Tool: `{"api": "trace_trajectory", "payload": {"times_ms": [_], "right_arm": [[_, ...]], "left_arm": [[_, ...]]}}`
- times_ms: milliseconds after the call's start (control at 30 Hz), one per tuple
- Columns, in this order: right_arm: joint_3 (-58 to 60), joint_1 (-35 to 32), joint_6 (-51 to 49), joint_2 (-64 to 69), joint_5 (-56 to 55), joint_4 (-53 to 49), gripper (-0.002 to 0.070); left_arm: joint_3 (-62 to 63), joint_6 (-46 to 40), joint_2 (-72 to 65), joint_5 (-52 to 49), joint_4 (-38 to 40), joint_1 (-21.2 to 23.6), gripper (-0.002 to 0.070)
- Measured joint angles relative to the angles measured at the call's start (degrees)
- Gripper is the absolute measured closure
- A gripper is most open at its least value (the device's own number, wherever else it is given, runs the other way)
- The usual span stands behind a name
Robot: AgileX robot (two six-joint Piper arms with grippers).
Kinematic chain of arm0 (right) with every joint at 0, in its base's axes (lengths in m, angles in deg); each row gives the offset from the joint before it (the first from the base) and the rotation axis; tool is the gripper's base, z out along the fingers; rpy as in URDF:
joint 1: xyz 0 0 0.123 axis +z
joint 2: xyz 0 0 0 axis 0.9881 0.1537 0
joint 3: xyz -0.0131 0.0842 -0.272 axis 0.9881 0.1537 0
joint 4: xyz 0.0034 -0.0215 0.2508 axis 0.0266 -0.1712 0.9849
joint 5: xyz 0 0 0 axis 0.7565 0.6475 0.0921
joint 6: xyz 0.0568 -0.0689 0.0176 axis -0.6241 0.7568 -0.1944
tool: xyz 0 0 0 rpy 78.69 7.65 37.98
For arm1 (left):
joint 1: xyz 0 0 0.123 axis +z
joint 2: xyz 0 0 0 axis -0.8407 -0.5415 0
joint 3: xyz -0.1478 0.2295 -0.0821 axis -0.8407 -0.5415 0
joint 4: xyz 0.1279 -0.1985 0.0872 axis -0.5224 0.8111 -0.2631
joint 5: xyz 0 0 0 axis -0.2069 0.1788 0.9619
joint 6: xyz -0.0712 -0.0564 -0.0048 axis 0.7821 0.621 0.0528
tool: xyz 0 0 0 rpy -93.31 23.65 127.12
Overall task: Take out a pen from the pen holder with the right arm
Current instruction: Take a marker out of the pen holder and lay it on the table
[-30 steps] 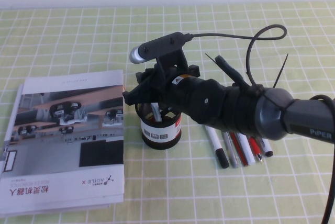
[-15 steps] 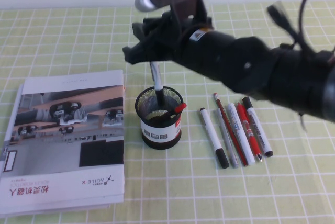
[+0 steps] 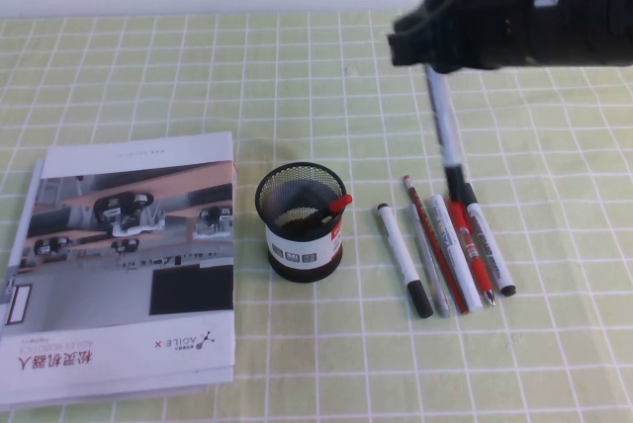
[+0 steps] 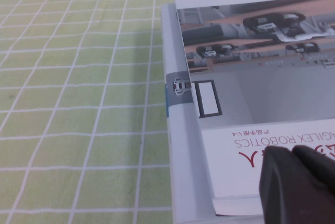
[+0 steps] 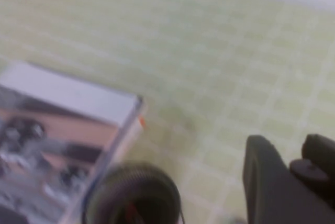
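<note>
Now the green checked table [image 3: 148,67] looks as it did a second ago, and the booklet [image 3: 129,265] lies unmoved to the left of the pen holder [image 3: 302,225]. What has changed is the right arm. A second ago it was bent low over the pen holder, hiding the rim. Half a second ago it was rising with a white pen barely out of the mesh. It now sits high, up and to the right of the pen holder, whose mouth is fully in sight.

The right claw [image 3: 427,52] is clamped on the top of the white pen [image 3: 443,131]. That pen hangs nearly upright, wholly clear of the pen holder. Its dark lower end points towards the row of pens [image 3: 440,250] lying on the table just right of the pen holder.

The left claw [image 4: 296,153] hovers over a corner of the booklet, well left of the pen holder. I cannot tell whether it is apart or together.

One red pen [image 3: 333,207] remains in the pen holder, leaning on the rim.

In my judgement the extraction itself is done, and only setting the pen down beside the others is left.
</note>
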Motion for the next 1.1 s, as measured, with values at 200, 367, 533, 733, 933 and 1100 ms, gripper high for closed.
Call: {"api": "trace_trajectory", "payload": {"times_ms": [200, 367, 533, 733, 933, 1100], "right_arm": [[0.00, -1.10, -11.03, 1.45, 13.61, -7.05, 0.0587], [0.00, -1.10, -12.25, 6.56, 16.91, -7.63, 0.0587], [0.00, -2.50, -13.48, 11.68, 15.88, -7.72, 0.0587], [0.00, -6.86, -13.72, 15.49, 13.99, -7.85, 0.0587], [0.00, -10.39, -13.72, 18.37, 12.92, -8.04, 0.0587], [0.00, -12.27, -13.72, 20.28, 11.61, -9.96, 0.0587]], "left_arm": [[0.00, 0.00, 0.00, 0.00, 0.00, 0.00, 0.0681], [0.00, 0.00, 0.00, 0.00, 0.00, 0.00, 0.0681], [0.00, 0.00, 0.00, 0.00, 0.00, 0.00, 0.0681], [0.00, 0.00, 0.00, 0.00, 0.00, 0.00, 0.0681], [0.00, 0.00, 0.00, 0.00, 0.00, 0.00, 0.0681], [0.00, 0.00, 0.00, 0.00, 0.00, 0.00, 0.0681]]}}
